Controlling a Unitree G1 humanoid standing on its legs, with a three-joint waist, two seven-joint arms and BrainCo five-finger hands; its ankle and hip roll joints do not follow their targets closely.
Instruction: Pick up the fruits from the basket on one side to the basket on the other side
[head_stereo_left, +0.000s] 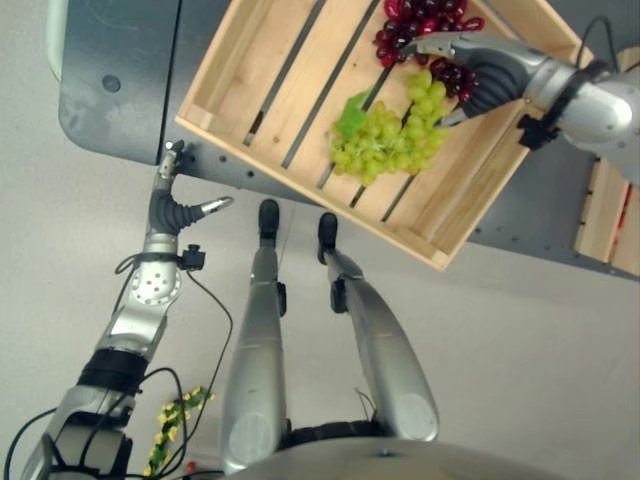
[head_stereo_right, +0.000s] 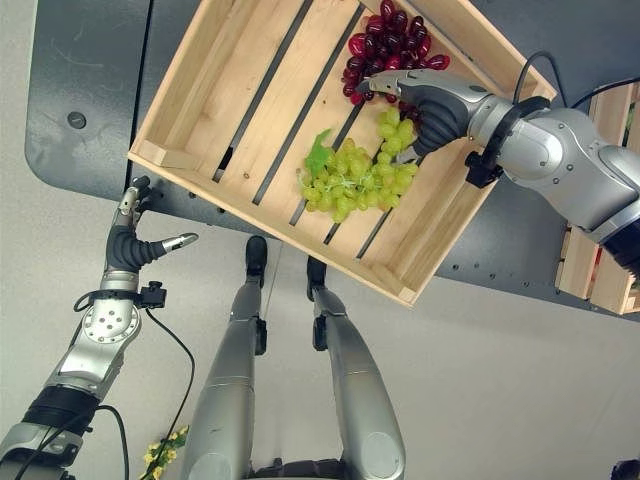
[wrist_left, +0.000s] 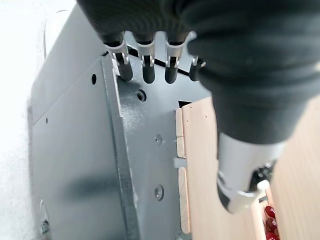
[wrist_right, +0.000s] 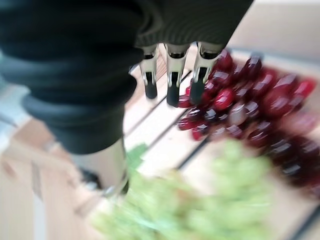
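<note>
At lower left the left hand (head_stereo_right: 135, 245) hangs open, fingers relaxed, holding nothing, beside the dark table (head_stereo_right: 85, 90). Mid-frame, green grapes (head_stereo_right: 355, 175) lie in the wooden crate (head_stereo_right: 215, 90). At upper right the right hand (head_stereo_right: 425, 100) hovers open above red grapes (head_stereo_right: 385, 45)

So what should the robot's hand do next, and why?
Probably lower the right hand and curl its fingers round one bunch. It hovers open over the red grapes and green grapes in the wooden crate, holding nothing.
</note>
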